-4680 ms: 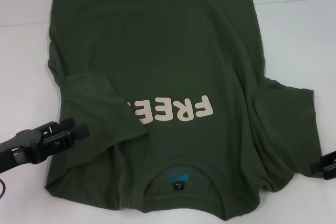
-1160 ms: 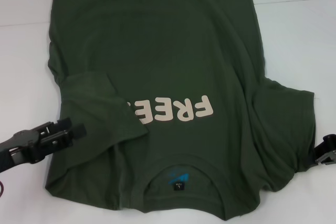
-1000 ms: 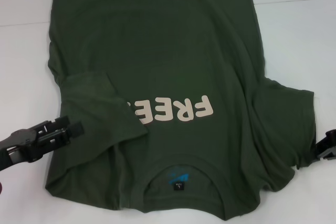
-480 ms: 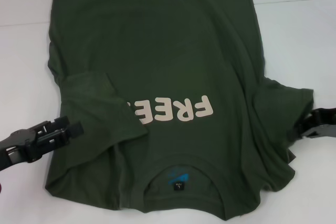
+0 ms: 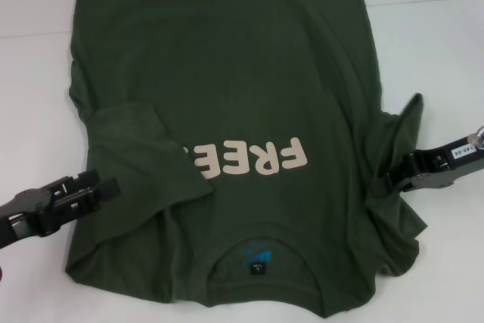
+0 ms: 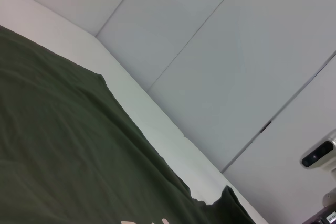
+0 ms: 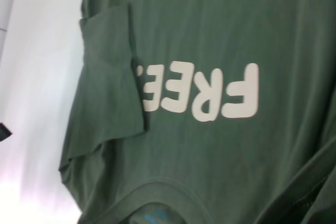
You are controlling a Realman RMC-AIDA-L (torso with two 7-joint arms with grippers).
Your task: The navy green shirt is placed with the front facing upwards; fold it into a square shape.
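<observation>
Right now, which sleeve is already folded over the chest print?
The sleeve on the robot's left: it lies flat across the shirt, covering the end of the FREE lettering. The right sleeve is bunched at the right gripper.

From my left wrist I see the navy green shirt (image 6: 68,150) spread flat over the white desk (image 6: 131,103), its dark cloth filling the near part of the view. A trace of cream lettering (image 6: 144,221) shows at the picture's edge. One corner of the cloth (image 6: 231,203) stands lifted off the desk. Behind rise pale wall panels (image 6: 210,51), and a small grey camera (image 6: 317,154) sits off to the side.
</observation>
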